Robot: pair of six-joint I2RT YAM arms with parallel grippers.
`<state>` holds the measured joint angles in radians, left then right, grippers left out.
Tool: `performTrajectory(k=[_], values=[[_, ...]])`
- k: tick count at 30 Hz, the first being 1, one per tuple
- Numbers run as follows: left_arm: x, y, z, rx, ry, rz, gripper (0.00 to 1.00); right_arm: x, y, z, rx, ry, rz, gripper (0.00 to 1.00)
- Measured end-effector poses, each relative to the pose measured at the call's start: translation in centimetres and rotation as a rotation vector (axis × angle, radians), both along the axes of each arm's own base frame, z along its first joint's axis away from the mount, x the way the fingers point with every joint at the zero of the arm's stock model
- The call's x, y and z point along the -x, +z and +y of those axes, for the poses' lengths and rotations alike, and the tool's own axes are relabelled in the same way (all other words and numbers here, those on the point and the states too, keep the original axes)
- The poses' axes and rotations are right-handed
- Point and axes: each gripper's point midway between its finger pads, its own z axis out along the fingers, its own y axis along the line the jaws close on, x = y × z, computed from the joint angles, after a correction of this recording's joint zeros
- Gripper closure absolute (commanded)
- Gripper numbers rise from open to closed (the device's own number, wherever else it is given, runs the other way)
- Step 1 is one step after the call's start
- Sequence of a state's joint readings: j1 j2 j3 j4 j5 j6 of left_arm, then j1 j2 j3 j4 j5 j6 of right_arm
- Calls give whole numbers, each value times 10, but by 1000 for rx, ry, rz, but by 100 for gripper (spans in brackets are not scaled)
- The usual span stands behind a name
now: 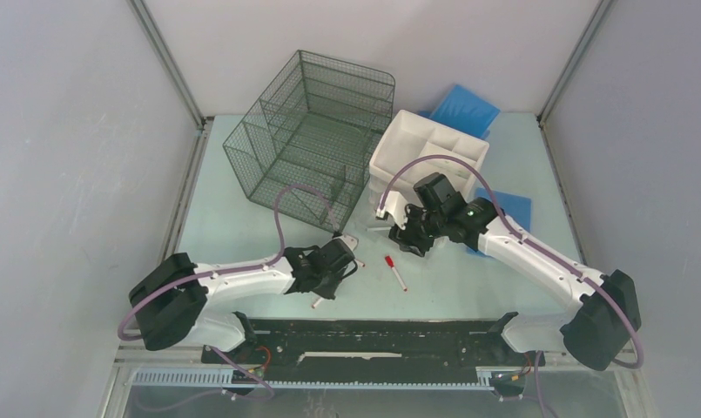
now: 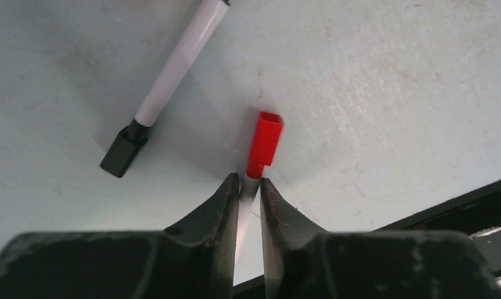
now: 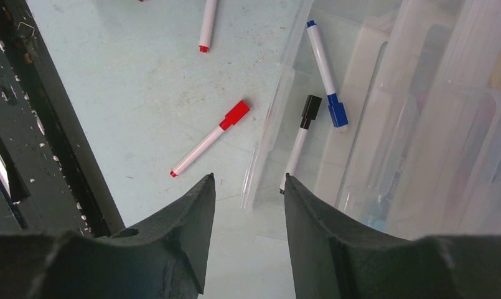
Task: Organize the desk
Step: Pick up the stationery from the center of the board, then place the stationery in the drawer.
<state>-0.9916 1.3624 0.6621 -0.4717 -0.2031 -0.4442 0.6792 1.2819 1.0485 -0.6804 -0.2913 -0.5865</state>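
Observation:
The desk [image 1: 233, 218] is a pale mint-green top. My left gripper [image 1: 332, 272] [image 2: 250, 179] is low over its front, shut on the white barrel of a red-capped marker [image 2: 266, 143] that lies on the surface. A black-capped marker [image 2: 173, 68] lies just to its left. My right gripper [image 1: 412, 237] [image 3: 249, 177] hangs open and empty above the rim of a clear plastic tray [image 3: 279, 112]. In the tray lie a blue-capped marker [image 3: 325, 68] and a black-capped one [image 3: 299, 140]. Another red-capped marker [image 1: 394, 272] [image 3: 210, 138] lies between the arms.
A dark wire-mesh organizer [image 1: 316, 131] stands at the back, a white drawer unit [image 1: 429, 148] to its right. Blue flat pieces [image 1: 464, 109] [image 1: 508, 209] lie behind and beside the drawer unit. One more red-tipped marker [image 3: 206, 25] lies on the desk. The black front rail [image 1: 373, 335] runs along the near edge.

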Motion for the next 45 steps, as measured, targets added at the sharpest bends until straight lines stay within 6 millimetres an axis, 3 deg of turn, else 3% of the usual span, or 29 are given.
performTrajectory(k=[9, 16, 26, 39, 45], values=[[8, 1, -24, 113, -48, 48, 98, 0, 4, -1, -12, -2, -6, 48], [5, 13, -42, 222, -72, 20, 100, 5, 9, 2, -51, 19, 9, 47], [-9, 85, -74, 569, -102, -188, 100, 25, 30, 8, -162, 85, 71, 46], [-38, 191, -112, 1007, -80, -467, 100, 51, 68, 17, -373, 176, 168, 35], [-47, 222, -120, 1126, -62, -542, 100, 64, 78, 22, -449, 190, 259, 33]])
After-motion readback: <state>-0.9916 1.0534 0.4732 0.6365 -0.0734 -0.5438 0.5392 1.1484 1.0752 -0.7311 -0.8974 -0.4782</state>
